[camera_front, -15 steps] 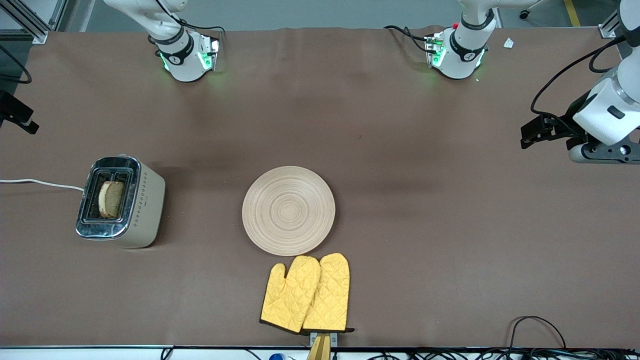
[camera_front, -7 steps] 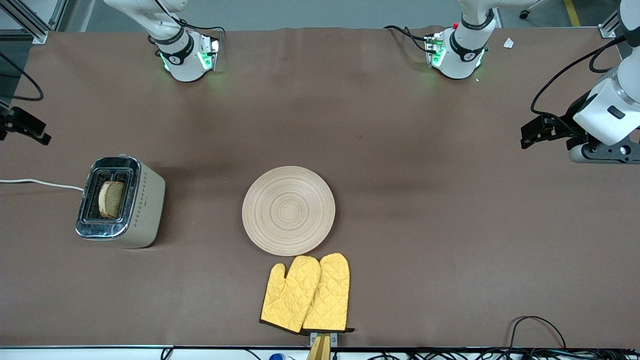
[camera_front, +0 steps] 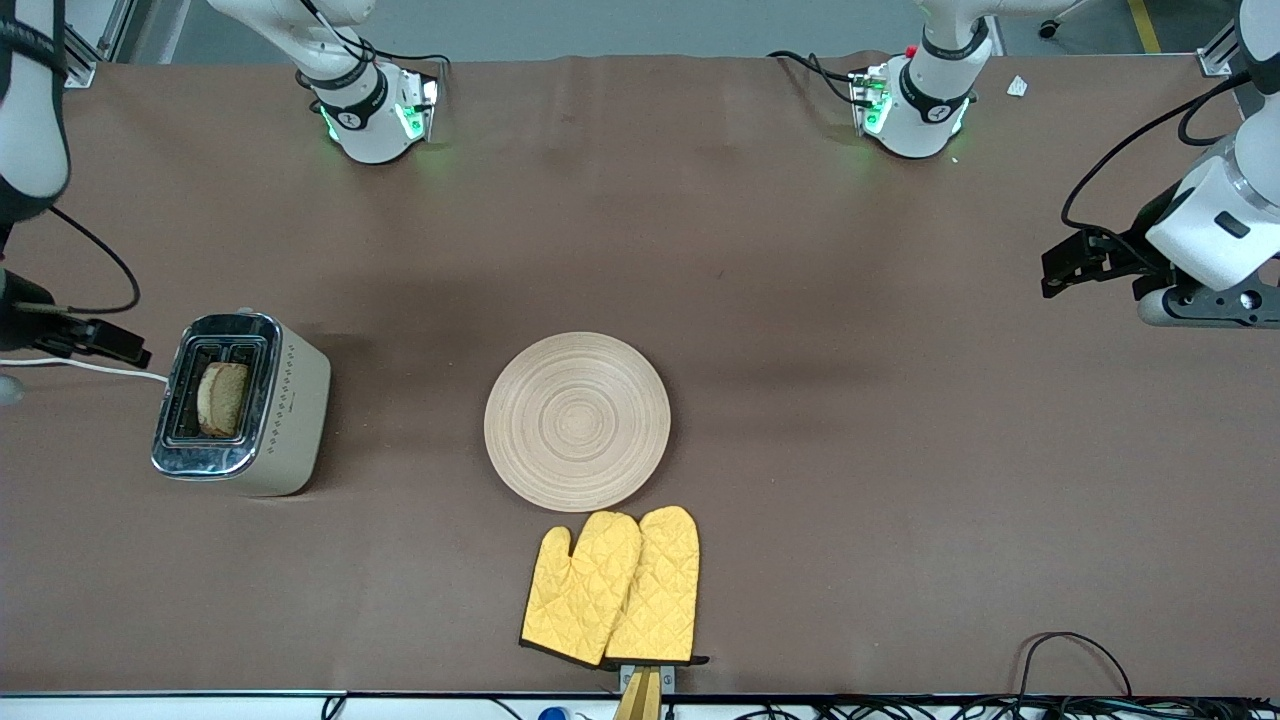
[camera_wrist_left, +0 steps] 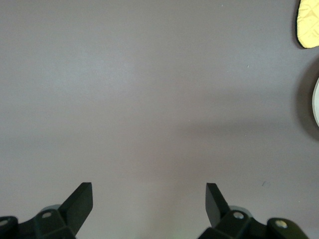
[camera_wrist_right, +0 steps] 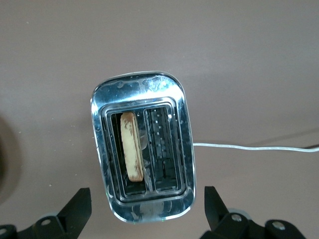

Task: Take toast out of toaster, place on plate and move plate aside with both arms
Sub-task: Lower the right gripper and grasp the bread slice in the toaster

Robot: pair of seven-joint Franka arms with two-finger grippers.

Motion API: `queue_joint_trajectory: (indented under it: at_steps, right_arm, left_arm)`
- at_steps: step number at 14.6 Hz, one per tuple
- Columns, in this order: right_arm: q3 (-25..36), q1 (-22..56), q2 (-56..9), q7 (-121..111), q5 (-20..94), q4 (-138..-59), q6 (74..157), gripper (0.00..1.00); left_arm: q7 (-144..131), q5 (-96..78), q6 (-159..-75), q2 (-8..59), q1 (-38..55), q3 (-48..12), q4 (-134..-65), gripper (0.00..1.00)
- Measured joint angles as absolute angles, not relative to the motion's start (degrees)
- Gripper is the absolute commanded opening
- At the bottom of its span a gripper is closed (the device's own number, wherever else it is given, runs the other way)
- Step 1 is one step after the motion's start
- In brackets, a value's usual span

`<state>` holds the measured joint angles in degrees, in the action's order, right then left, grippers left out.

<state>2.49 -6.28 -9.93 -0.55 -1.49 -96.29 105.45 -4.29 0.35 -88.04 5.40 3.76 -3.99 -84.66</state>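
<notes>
Two yellow oven mitts (camera_front: 612,588) lie side by side on the brown table (camera_front: 900,480), closest to the front camera. Just past them, almost touching their tips, sits the round wooden plate (camera_front: 577,421), with nothing on it.

The toaster (camera_front: 243,403) stands well apart from the plate, toward the right arm's end of the table. The toast (camera_front: 222,398) stands up in one slot of the toaster, the slot closer to the plate. The slot next to it has no bread. A white cord (camera_front: 85,367) runs from the toaster to the table's edge.

The right gripper (camera_wrist_right: 147,204) hangs over the toaster with its fingers (camera_wrist_right: 79,205) spread wide and holding nothing. The toast is between the fingers and below them, not touching either one.

The left gripper (camera_wrist_left: 148,201) waits over bare table at the left arm's end, well apart from the plate. Its fingers (camera_wrist_left: 81,200) are spread wide too, with nothing in them
</notes>
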Motion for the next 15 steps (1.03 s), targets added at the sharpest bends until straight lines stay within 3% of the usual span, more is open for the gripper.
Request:
queue_joint_trajectory:
  at_steps: [2, 4, 8, 9, 12, 15]
  right_arm:
    - [2.16, -5.99, -11.80, -0.55, -1.49, -97.78, 108.71, 1.00]
    - [1.96, -5.53, -13.73, -0.56, -1.49, -100.12, 113.28, 0.92]
    - [1.91, -4.65, -17.87, -0.56, -1.49, -101.76, 117.02, 0.43]
    - [1.91, -4.50, -18.19, -0.55, -1.49, -101.76, 117.02, 0.35]
    - [1.92, -4.42, -18.17, -0.55, -1.49, -101.61, 116.71, 0.18]
    - [1.91, -4.42, -18.16, -0.55, -1.48, -101.51, 116.42, 0.10]
  left_arm:
    - [-4.29, 0.35, -88.03, 5.40, 3.76, -3.99, -84.66, 1.00]
    - [-4.29, 0.35, -87.83, 5.41, 3.77, -3.99, -84.66, 1.00]
    - [-4.29, 0.35, -86.95, 5.43, 3.77, -3.99, -84.66, 1.00]
    - [-4.29, 0.35, -86.92, 5.43, 3.76, -3.99, -84.66, 1.00]
    - [-4.29, 0.35, -86.91, 5.43, 3.72, -3.96, -84.66, 1.00]
    - [-4.29, 0.35, -86.91, 5.43, 3.72, -3.96, -84.66, 1.00]
